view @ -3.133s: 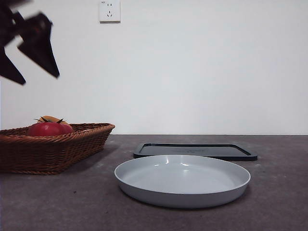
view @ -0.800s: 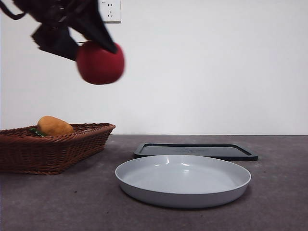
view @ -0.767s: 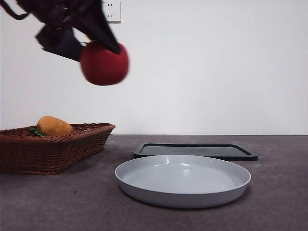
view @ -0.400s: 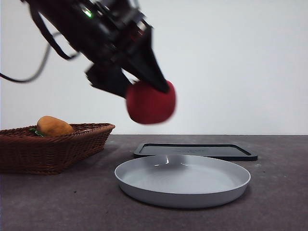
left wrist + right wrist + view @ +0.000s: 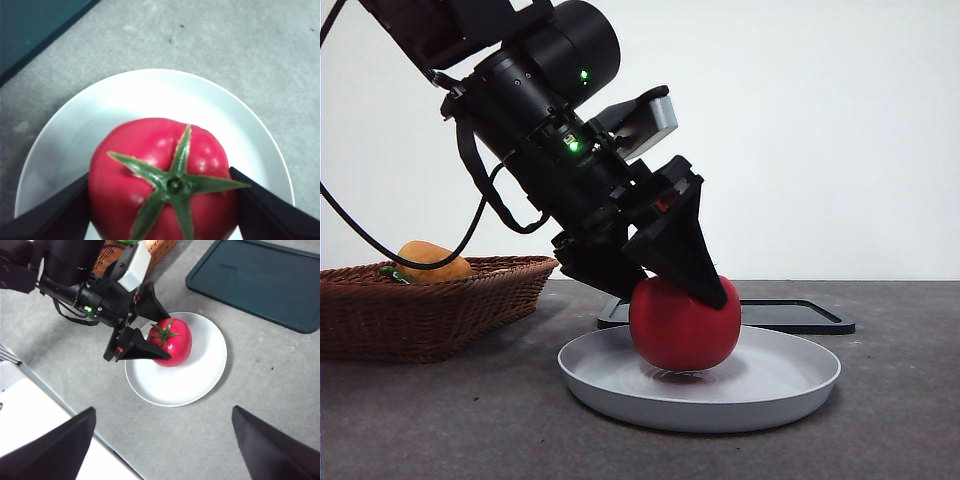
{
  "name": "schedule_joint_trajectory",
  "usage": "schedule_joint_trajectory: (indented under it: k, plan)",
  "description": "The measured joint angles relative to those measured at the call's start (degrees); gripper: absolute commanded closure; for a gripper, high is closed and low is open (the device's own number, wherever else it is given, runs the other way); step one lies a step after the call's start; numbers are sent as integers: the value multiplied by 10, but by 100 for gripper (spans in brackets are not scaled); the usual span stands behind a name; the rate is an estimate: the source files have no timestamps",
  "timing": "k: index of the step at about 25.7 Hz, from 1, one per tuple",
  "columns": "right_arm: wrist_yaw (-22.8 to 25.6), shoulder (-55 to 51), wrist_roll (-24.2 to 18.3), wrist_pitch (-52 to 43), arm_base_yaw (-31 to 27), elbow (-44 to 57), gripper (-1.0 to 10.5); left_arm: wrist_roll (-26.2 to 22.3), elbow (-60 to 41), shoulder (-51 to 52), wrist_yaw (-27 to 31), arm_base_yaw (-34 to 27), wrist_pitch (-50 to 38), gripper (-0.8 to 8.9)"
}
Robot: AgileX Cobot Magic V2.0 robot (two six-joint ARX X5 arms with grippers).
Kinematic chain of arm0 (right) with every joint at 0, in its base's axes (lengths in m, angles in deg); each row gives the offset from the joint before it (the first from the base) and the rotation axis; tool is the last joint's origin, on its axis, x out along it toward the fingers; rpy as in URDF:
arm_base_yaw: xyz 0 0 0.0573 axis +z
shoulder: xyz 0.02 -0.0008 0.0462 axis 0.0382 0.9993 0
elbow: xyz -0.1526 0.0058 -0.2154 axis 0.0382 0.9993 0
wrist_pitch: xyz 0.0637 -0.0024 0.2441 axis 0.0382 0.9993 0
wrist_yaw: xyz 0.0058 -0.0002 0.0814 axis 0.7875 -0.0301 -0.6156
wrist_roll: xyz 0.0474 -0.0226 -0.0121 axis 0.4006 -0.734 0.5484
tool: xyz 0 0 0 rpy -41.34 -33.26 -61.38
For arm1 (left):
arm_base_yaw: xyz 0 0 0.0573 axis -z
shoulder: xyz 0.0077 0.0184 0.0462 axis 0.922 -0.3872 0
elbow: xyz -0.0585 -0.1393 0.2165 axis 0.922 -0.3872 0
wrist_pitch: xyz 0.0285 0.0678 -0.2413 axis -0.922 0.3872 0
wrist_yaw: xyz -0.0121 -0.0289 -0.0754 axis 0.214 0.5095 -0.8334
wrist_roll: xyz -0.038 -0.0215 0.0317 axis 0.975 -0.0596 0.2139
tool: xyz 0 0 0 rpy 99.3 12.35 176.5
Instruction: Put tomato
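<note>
On the white plate (image 5: 790,385), near its middle, the tomato (image 5: 683,325) is sitting with its underside touching or almost touching the plate's floor. It is glossy red and round, with faint ribs running down from the crown, and a green five-pointed stem (image 5: 173,184) is spreading flat across its top. The left gripper (image 5: 665,270) is clamping it from two sides, one black jaw pressing against each flank, with the dark arm slanting down from the upper left in the front view. The right gripper (image 5: 162,445) is hanging high above the grey surface (image 5: 280,390), its jaws spread wide apart and holding nothing.

Half a second ago the tomato was hanging in the air above the plate's near-left rim; now it is lying down inside the plate, and the arm is reaching much lower and filling more of the front view. The wicker basket (image 5: 430,310) with the orange fruit (image 5: 430,262) and the dark tray (image 5: 800,315) behind the plate are lying where they were.
</note>
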Motion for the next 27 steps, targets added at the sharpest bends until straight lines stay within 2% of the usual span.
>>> schedule_joint_trajectory:
  k: [9, 12, 17, 20, 27]
  plan:
    - [0, 0, 0, 0, 0, 0, 514, 0, 0, -12, 0, 5, -13, 523]
    - [0, 0, 0, 0, 0, 0, 515, 0, 0, -13, 0, 10, -16, 382]
    - [0, 0, 0, 0, 0, 0, 515, 0, 0, -13, 0, 12, -15, 368]
    - [0, 0, 0, 0, 0, 0, 515, 5, 0, -13, 0, 12, -14, 271]
    - [0, 0, 0, 0, 0, 0, 515, 11, 0, 8, 5, 11, -5, 272]
